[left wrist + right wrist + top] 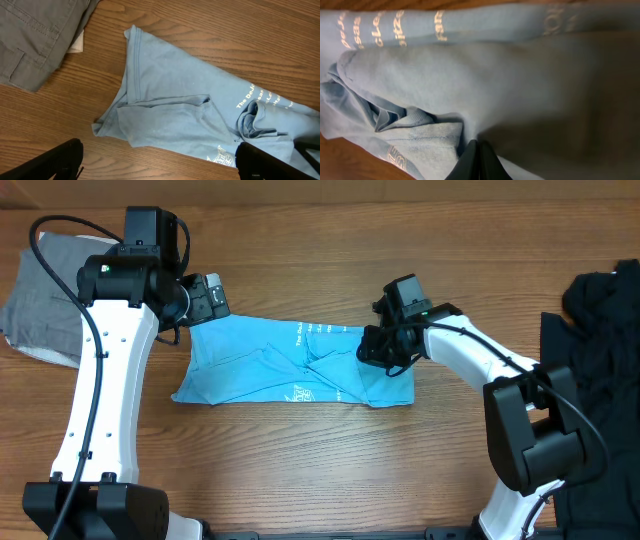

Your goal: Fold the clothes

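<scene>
T-shirt [270, 360] is lying on the wooden surface [300, 480], mid-view, doubled into a long band running left to right, with small white print facing up and some bunching near the middle. Right claw [385, 358] is sitting down on the band's right end with its tips pinched together. The wrist view shows the fabric creasing right into them, but it is likely to open soon and move left to straighten the bunched flap, leaving that end in place. Left claw [212, 298] is hovering just off the shirt's upper left corner, jaws spread wide and holding nothing. It is probably waiting there to pin or take that end while the other arm is working. Grey garment [45, 300] is resting at the far left, apart from the shirt. Dark clothes [600, 350] are piled at the right edge. Both are out of the fold path.
</scene>
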You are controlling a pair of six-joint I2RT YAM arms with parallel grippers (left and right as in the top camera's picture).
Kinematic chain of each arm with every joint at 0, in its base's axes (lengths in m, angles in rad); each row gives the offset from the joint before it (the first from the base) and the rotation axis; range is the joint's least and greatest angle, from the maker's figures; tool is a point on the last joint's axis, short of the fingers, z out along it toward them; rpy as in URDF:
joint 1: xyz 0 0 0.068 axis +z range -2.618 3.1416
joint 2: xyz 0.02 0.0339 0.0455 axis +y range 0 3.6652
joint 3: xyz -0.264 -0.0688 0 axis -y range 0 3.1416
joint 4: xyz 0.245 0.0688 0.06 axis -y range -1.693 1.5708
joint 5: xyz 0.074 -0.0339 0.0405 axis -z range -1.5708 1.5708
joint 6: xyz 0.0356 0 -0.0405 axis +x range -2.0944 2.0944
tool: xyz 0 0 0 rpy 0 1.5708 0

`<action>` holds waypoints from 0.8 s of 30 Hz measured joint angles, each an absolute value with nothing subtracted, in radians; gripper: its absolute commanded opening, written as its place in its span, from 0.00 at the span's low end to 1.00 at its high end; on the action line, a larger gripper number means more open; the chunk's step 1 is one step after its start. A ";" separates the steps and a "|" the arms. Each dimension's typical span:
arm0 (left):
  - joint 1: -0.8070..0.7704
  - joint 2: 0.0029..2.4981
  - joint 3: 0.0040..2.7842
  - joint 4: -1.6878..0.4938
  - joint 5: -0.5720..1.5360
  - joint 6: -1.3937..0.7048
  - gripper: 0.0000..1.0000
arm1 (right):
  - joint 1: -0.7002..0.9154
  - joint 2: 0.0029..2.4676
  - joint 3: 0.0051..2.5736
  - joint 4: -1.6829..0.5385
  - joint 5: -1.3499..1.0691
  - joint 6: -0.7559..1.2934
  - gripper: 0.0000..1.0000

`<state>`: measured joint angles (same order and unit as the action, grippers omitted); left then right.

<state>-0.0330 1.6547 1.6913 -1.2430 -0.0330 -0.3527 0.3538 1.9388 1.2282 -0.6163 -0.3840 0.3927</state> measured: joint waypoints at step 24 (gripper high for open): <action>-0.033 1.655 1.691 -1.243 -0.033 -0.353 1.00 | 0.553 1.933 1.371 -0.701 -0.473 0.389 0.26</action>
